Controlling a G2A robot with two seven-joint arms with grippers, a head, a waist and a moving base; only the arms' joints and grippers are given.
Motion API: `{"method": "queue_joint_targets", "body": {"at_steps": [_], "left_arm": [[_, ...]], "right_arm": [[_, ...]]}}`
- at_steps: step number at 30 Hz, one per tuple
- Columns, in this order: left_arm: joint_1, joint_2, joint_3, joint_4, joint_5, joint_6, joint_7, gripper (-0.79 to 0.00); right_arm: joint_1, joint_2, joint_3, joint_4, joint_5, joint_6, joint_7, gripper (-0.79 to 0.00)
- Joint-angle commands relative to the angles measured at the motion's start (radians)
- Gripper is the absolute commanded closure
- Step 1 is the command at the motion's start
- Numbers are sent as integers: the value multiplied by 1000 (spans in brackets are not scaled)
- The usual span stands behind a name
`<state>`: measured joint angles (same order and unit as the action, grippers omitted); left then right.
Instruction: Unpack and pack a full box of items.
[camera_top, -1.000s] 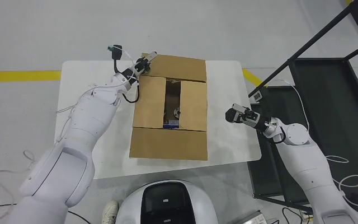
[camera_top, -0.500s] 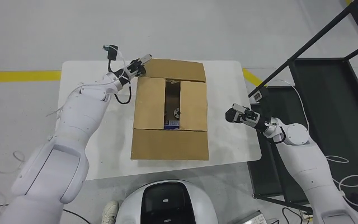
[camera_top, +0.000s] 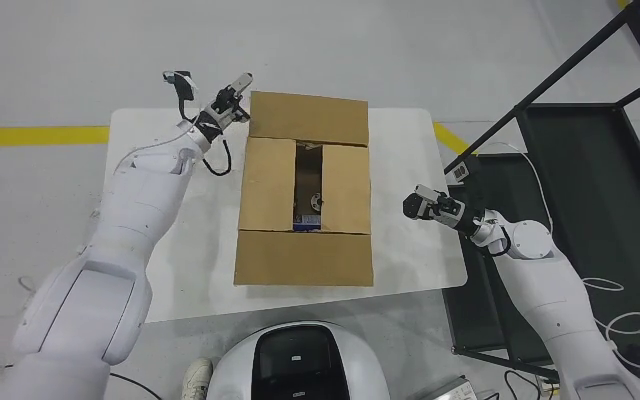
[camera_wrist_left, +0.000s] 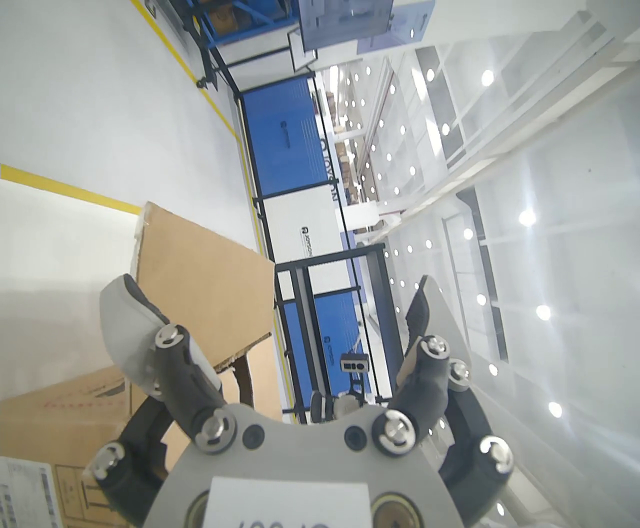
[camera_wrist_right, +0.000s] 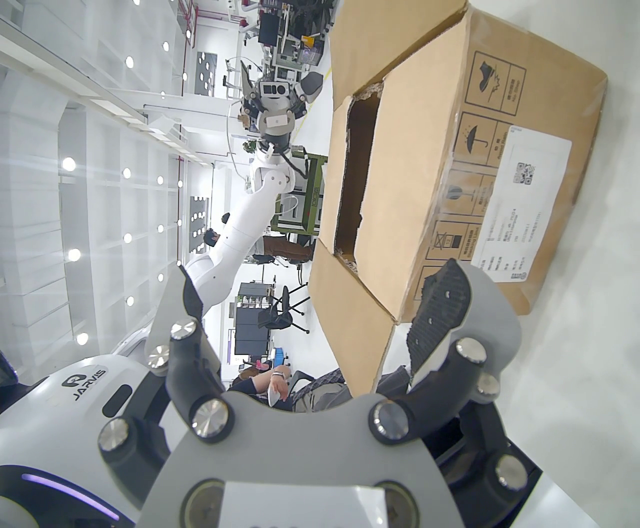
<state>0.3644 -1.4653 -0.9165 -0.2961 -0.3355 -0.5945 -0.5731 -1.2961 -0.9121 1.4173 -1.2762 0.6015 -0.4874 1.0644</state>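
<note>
Box sat in the middle of the table, far flap and near flap laid outward. The two side flaps were folded in, with a narrow gap between them and items just visible down in it. By the far-left corner of the far flap was the left gripper, jaws apart, nothing held; contact with the flap couldn't be told. Off the box's right side, well apart from it, hung the right gripper, jaws also spread and empty. Likely step: opening up for the unpack. Risks: a pull on one flap corner with nothing bracing the box could skid or twist it on the table. Folded-in side flaps would snag any reach inside, and the ragged cardboard edges could tear
</note>
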Motion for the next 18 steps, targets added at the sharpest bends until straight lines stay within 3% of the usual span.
{"method": "queue_joint_targets", "body": {"at_steps": [1,12,18], "left_arm": [[6,-11,20,-1,45,12,51,-785],[5,-52,66,47,167,25,178,-785],[-7,-45,54,79,178,17,117,-785]], "right_arm": [[0,0,0,0,0,0,0,-785],[0,0,0,0,0,0,0,-785],[0,0,0,0,0,0,0,-785]]}}
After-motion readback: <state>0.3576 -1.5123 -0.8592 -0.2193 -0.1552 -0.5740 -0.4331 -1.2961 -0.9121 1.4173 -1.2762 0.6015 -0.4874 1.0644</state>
